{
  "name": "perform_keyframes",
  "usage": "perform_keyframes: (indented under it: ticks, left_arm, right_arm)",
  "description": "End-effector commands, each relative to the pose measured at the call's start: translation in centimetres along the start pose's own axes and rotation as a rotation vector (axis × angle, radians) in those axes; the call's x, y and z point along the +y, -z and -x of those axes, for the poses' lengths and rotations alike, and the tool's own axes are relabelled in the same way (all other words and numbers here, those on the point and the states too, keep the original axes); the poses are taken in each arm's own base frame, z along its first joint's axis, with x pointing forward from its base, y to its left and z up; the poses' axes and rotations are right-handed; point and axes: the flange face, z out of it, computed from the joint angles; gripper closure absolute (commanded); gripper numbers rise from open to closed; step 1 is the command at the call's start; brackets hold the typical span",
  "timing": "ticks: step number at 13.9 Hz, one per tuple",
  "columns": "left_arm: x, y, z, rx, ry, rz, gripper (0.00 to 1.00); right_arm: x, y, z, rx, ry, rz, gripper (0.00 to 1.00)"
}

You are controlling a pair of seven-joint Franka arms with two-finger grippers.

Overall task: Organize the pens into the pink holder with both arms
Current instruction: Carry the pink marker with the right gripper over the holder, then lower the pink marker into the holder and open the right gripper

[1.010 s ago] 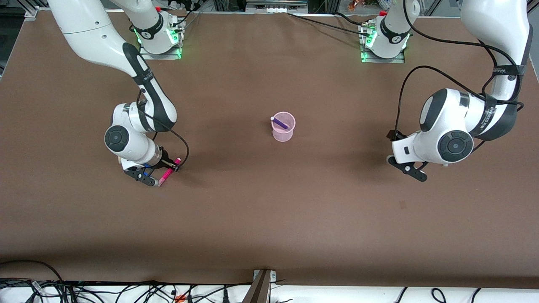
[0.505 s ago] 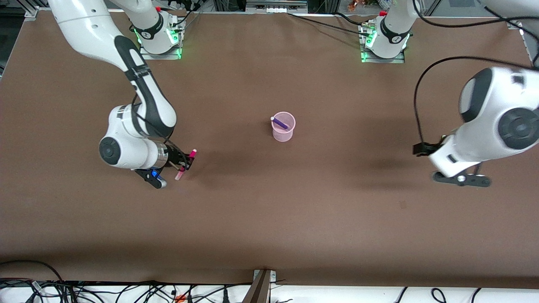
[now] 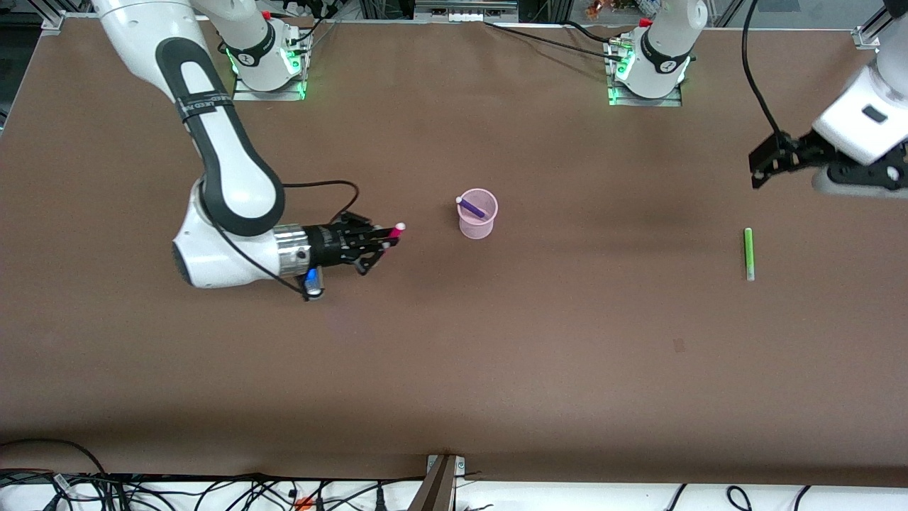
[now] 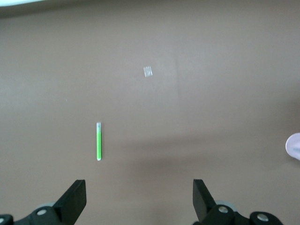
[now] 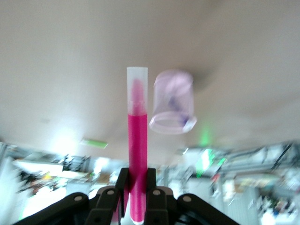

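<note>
The pink holder (image 3: 477,216) stands mid-table with a dark purple pen (image 3: 472,207) leaning in it. My right gripper (image 3: 377,241) hangs over the table beside the holder, toward the right arm's end. It is shut on a magenta pen (image 3: 390,233) whose pale cap points down at the table. The right wrist view shows that pen (image 5: 137,140) clamped between the fingers (image 5: 123,185), with the holder (image 5: 173,101) just ahead. A green pen (image 3: 748,253) lies flat toward the left arm's end. My left gripper (image 3: 765,165) is open, high over the bare table near it; its wrist view shows the green pen (image 4: 99,141) ahead of the spread fingers (image 4: 75,199).
The brown table top (image 3: 567,341) spreads wide around the holder. Both arm bases (image 3: 266,60) stand along the edge farthest from the front camera. A small pale patch (image 4: 148,71) marks the table in the left wrist view. Cables run along the nearest edge.
My right arm lifted the magenta pen off the table and swung it toward the holder, turning it more upright. My left arm rose, uncovering the green pen.
</note>
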Motion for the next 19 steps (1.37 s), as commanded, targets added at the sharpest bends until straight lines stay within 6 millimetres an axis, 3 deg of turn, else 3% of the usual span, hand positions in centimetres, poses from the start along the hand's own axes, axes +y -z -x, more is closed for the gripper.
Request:
perform_keyframes:
  ticks: [1,4,6,8,10,12,15,19]
  left_arm:
    - [-2.5,-2.7,-0.3,-0.028,0.013,0.030,0.00]
    - [-3.0,-2.8,-0.2,-0.040,-0.004,0.031,0.00]
    - [-3.1,-2.9,0.0,-0.053,-0.002,0.031,0.00]
    - [-4.0,-2.9,0.1,-0.049,-0.007,0.071,0.00]
    - [-5.2,-2.9,0.1,-0.029,0.012,0.075,0.00]
    - [-5.0,-3.0,0.2,-0.030,0.007,0.075,0.00]
    - [-4.4,-2.9,0.0,-0.036,-0.005,0.074,0.00]
    - [-4.3,-2.9,0.1,-0.049,-0.009,0.071,0.00]
  right_arm:
    - [-0.8,-4.6,3.5,-0.089,-0.147,-0.079,1.00]
    - [-0.4,-10.2,5.7,-0.154,-0.218,-0.132,1.00]
    - [0.5,-13.6,5.5,-0.142,-0.219,-0.112,1.00]
    - [1.8,-15.5,4.8,-0.148,-0.226,-0.091,1.00]
    - [3.5,-16.5,3.8,-0.139,-0.216,-0.065,1.00]
    - [4.9,-17.7,4.5,-0.141,-0.212,-0.044,1.00]
    - [6.9,-19.0,3.7,-0.127,-0.165,-0.020,1.00]
    - [7.6,-19.3,2.8,-0.114,-0.144,-0.018,1.00]
